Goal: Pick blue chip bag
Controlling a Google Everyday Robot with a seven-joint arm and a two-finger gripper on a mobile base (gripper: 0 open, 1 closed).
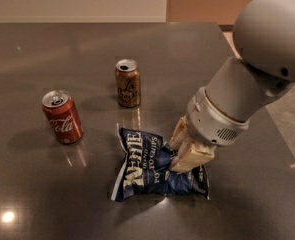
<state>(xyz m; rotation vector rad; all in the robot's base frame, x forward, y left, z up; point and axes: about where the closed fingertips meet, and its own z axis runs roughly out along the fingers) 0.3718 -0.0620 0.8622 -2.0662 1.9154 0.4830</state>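
The blue chip bag (143,166) lies crinkled on the dark table (47,194), near the front middle, with its cream lettering facing up. My gripper (185,146) comes down from the right onto the bag's right half. Its cream fingers (193,157) are pressed in on the bag's upper right part, pinching the foil between them. The bag still rests on the table. The arm's grey wrist and large round housing fill the upper right and hide the table behind them.
A red cola can (62,117) stands upright to the left of the bag. A brown soda can (127,83) stands upright behind the bag. The table's right edge (273,129) runs close to the arm, with floor beyond it.
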